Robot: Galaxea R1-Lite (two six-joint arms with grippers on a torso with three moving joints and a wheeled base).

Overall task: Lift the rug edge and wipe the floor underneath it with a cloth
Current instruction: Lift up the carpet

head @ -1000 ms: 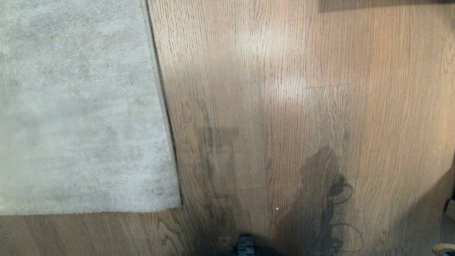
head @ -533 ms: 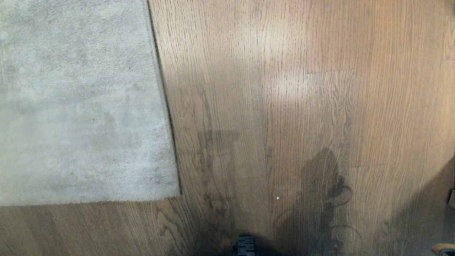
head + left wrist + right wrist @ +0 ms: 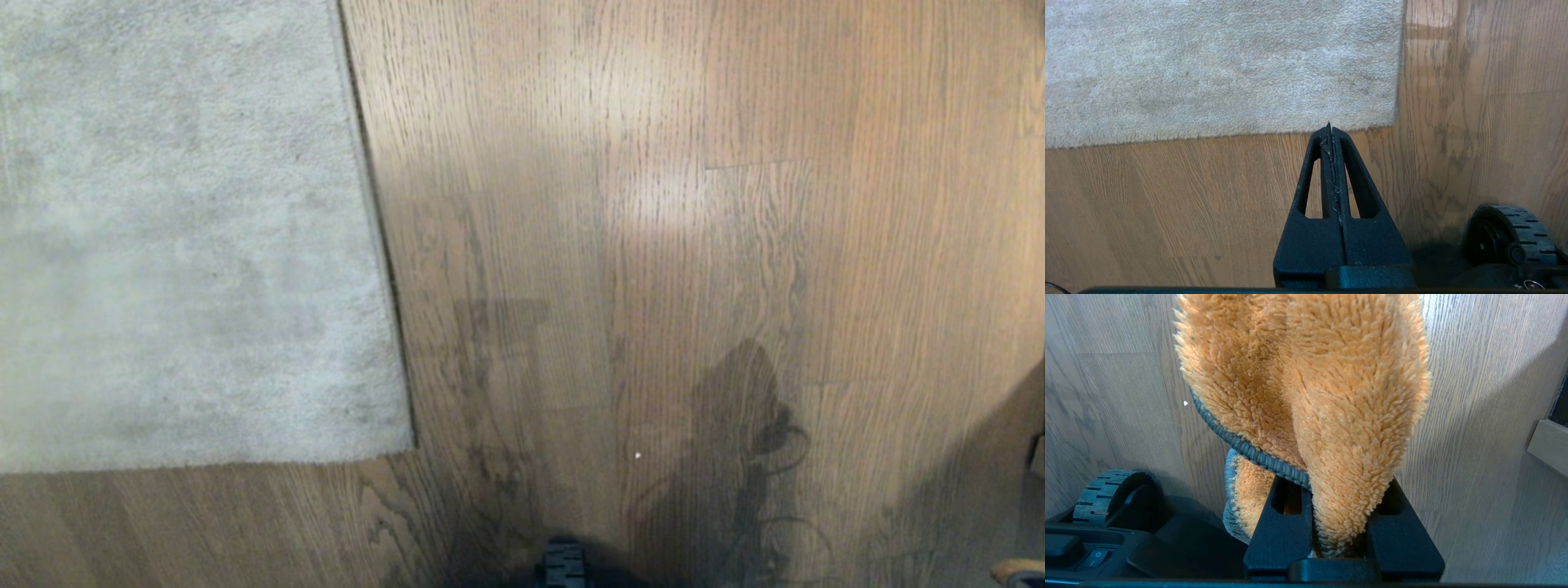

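Observation:
The pale grey rug point(image 3: 180, 245) lies flat on the left of the brown wooden floor point(image 3: 653, 245). Its rug edge point(image 3: 371, 220) runs down to a near corner point(image 3: 411, 447), and the near border point(image 3: 1208, 135) also lies flat. My left gripper point(image 3: 1329, 127) is shut and empty, held above bare floor point(image 3: 1167, 196) just short of that border near the corner. My right gripper point(image 3: 1337, 490) is shut on the fluffy orange cloth point(image 3: 1331, 375) with a grey-blue hem; the cloth hangs over the fingertips and hides them. A sliver of orange cloth point(image 3: 1012, 567) shows at the head view's lower right corner.
My base's black wheels show beside each gripper point(image 3: 1511, 241) point(image 3: 1106, 494). A pale wooden piece point(image 3: 1549, 445) stands at the right, with a dark strip behind it. A dark part of the robot point(image 3: 563, 567) sits at the bottom middle of the head view.
The whole head picture slid slightly upward a second ago, so the camera moved, then held still. The rug lies as before.

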